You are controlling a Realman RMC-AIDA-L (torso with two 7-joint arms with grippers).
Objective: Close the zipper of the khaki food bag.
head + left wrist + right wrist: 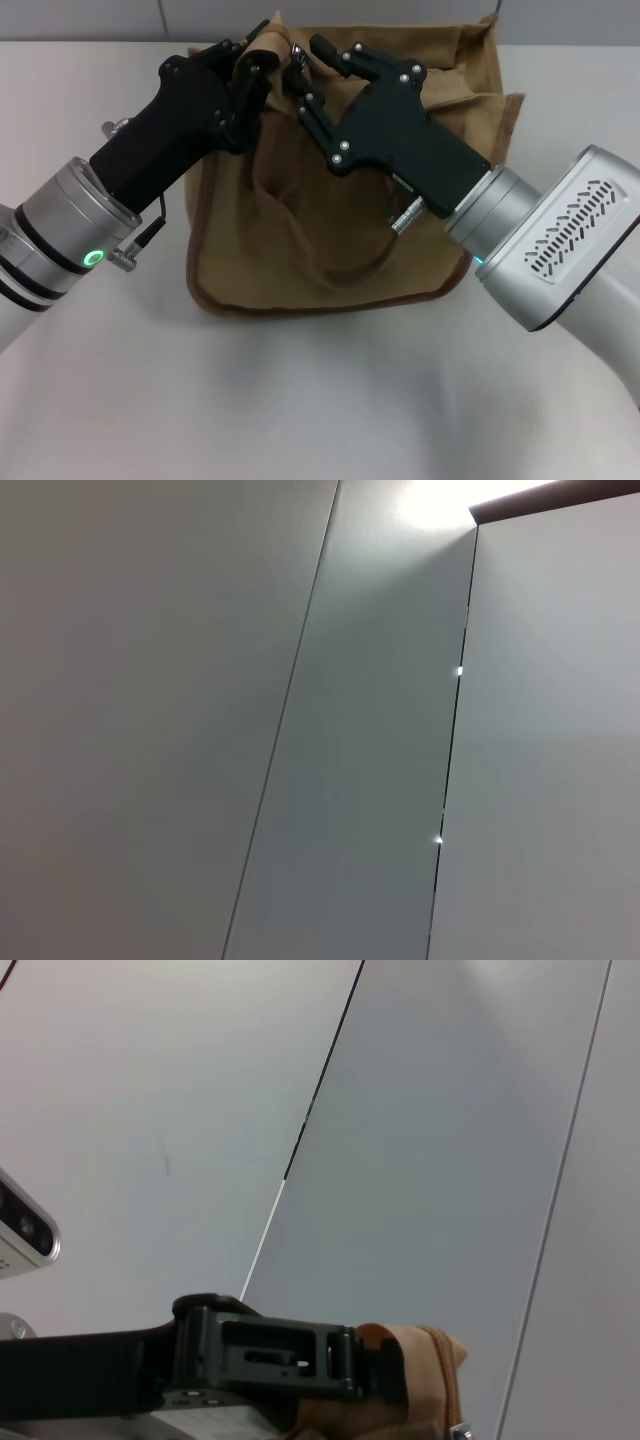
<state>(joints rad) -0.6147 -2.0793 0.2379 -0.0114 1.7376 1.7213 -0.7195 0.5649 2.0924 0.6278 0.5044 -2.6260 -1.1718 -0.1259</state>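
The khaki food bag [330,200] stands on the table in the head view, with a looped handle hanging down its front. My left gripper [256,62] is at the bag's top left end, shut on a fold of its fabric; that gripper and the pinched fabric [415,1360] also show in the right wrist view. My right gripper [308,72] is over the bag's top, just right of the left one, its fingers spread open. The small silver pull tab [297,52] of the zipper sits at the right gripper's fingertips. The zipper line is hidden behind the grippers.
The bag stands on a white table [320,400], with bare surface in front of it and a grey wall behind. The left wrist view shows only grey wall panels [300,730]. Both arms cross over the bag's upper part.
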